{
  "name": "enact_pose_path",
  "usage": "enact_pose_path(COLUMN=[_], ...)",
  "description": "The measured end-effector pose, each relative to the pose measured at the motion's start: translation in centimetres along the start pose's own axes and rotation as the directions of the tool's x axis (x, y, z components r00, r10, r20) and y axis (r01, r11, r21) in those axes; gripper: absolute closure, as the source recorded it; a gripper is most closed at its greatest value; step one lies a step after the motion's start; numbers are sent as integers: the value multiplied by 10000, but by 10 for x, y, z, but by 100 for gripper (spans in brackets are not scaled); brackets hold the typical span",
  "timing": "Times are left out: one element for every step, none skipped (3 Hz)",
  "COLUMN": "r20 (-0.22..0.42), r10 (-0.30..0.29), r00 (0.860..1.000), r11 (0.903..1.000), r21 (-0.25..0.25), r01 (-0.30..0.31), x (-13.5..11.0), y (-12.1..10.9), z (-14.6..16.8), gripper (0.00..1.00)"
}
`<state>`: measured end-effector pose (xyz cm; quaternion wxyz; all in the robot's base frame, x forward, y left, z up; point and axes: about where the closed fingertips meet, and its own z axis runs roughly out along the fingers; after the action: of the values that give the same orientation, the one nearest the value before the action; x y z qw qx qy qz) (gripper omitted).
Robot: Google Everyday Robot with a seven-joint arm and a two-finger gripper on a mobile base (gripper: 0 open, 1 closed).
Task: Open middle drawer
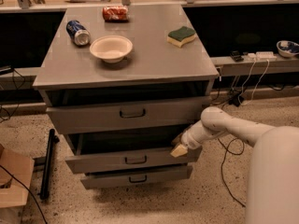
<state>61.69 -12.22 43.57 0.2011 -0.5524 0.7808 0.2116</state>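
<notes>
The middle drawer point(133, 160) is a wide grey metal front with a small dark bail handle point(135, 160). It stands pulled out from the grey cabinet point(126, 73), further than the drawers above and below. My gripper point(179, 149) is at the drawer's right end, by the top edge of its front, with its tan fingertip point(177, 151) against that corner. My white arm point(224, 125) reaches in from the right.
The top drawer point(131, 115) is slightly out and the bottom drawer point(138, 177) sits under the middle one. On the cabinet top are a white bowl point(111, 47), a blue can point(77, 32), a red packet point(115, 13) and a green-yellow sponge point(181, 35). A black bar point(47, 164) and a cardboard box point(14, 183) lie on the floor at left, and cables point(229, 148) at right.
</notes>
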Motion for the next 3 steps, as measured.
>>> enact_pose_path(r20=[-2, -664, -1115], r10=[-2, -473, -422], r00=[10000, 9967, 9929], r11=[10000, 9986, 9975], r21=[-1, -279, -607], r01=[2, 455, 355], x=[0, -3, 9], y=[0, 5, 14], z=[0, 9, 19], gripper=[30, 7, 0])
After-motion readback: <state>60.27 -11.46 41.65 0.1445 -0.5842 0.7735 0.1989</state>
